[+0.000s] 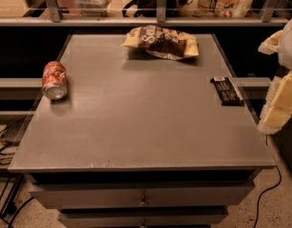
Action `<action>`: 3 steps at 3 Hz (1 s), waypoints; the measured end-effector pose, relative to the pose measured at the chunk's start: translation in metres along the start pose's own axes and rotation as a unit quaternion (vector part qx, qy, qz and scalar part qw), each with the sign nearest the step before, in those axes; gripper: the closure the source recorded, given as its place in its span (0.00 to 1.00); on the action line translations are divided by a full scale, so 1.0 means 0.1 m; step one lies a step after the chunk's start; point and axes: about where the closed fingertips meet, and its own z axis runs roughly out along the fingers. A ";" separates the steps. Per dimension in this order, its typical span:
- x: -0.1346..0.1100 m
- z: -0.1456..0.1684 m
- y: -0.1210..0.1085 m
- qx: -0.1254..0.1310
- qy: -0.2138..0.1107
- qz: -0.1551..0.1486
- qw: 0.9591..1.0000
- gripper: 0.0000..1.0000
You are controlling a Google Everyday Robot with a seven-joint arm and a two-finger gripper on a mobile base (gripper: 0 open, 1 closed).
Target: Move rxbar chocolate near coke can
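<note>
Grey table (136,122), rxbar chocolate (227,90) at right edge near claw (280,101), grip indiscernible.

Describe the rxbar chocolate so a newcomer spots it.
Start at the grey table; go to its right edge, near the claw just off that side. The rxbar chocolate lies flat there: thin, black, white patch at its far end, unlike the crinkled chip bag or red coke can.

Visible only at the far right edge of the view, blurred: the pale two-part gripper (283,101). Built of a rounded white shell above, with a tan-cream lobe jutting from its left side, and a blocky cream-yellow segment below, capped whitish at its lower end. Too soft to make out screws, seams or markings.
</note>
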 end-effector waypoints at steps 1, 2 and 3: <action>0.00 0.00 0.00 0.001 0.000 -0.001 1.000 0.00; -0.08 0.15 -0.09 -0.006 0.002 -0.015 1.000 0.00; -0.18 0.36 -0.21 -0.007 0.003 -0.034 0.999 0.00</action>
